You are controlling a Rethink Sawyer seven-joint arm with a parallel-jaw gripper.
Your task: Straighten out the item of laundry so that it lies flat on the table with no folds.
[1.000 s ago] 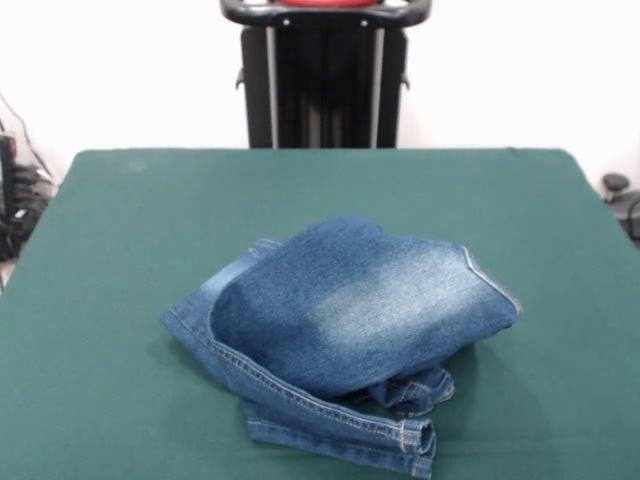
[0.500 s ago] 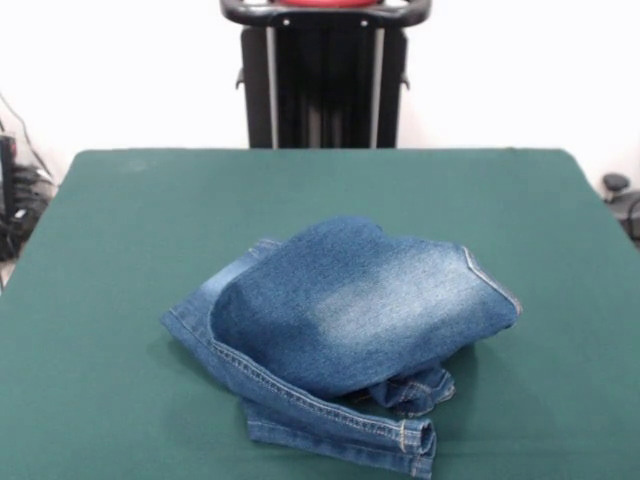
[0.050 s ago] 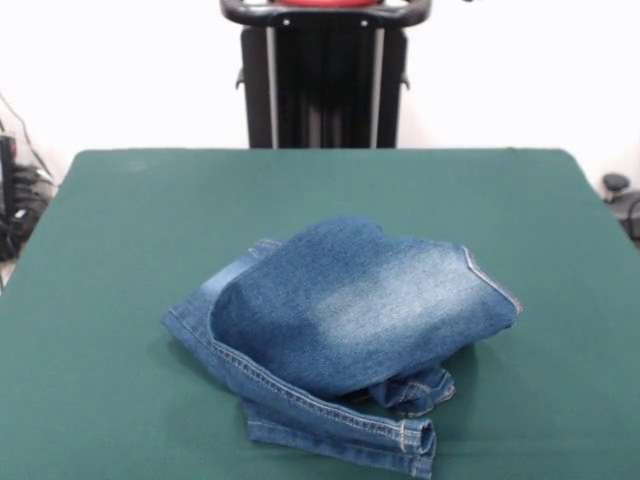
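Denim jeans lying bunched just below the centre of the green desk, spreading toward 5 o'clock and nearly reaching the near edge. Folded over on itself rather than lying flat: broad faded upper layer doming across the middle, pale patch showing at its centre, hemmed edge ending at 3 o'clock. Lower layer peeking out along the 8 o'clock side, orange-tan stitching running down its seam toward 5 o'clock. Small crumpled roll of fabric tucking under the upper layer at 5 o'clock, beside a hemmed leg end curling at the bottom. Dark green cloth surface stretching bare around the heap toward 12, 9 and 3 o'clock. Black pedestal standing at 12 o'clock beyond the far desk edge, red and black part capping its top. Cables hanging off the desk at 9 o'clock. Claw not showing anywhere, so spread or pressed together: cannot tell.
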